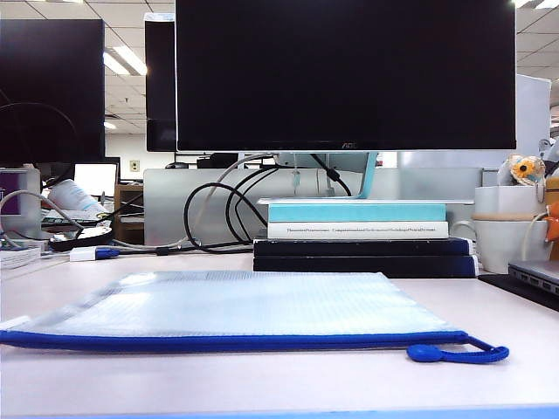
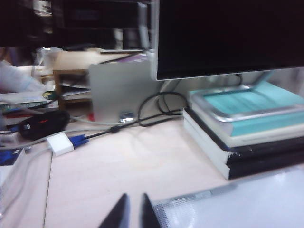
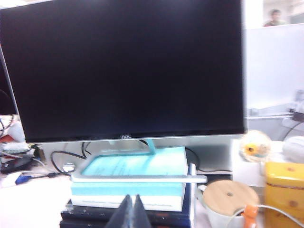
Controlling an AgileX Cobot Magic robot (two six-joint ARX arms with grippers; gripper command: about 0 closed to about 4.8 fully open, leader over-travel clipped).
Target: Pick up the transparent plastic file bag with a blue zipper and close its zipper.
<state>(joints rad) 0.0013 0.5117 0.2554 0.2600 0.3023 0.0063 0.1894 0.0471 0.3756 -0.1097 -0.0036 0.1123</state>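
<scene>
The file bag (image 1: 236, 305) lies flat on the tabletop (image 1: 262, 384), in front of the stacked books (image 1: 362, 240). Its zipper (image 1: 227, 340) runs along the near long edge; the slider and looped cord pull (image 1: 454, 353) rest at the right end.

Left end effector (image 2: 133, 213): raised above the tabletop at one corner of the file bag, fingers nearly together with a narrow gap, grasping nothing.

Right end effector (image 3: 132, 213): raised in front of the books, facing the monitor (image 3: 123, 69), fingers clenched together, empty.

Surroundings:
- The monitor stands on the books; small lettering on its lower bezel reads AOC.
- One book spine carries a printed line, not legible.
- Black cables (image 1: 214, 218) loop behind the bag.
- A white adapter with a blue plug (image 2: 64, 142) lies to the left.
- A white mug (image 3: 230, 204) with a wooden lid and a yellow tin (image 3: 285, 192) stand to the right.
</scene>
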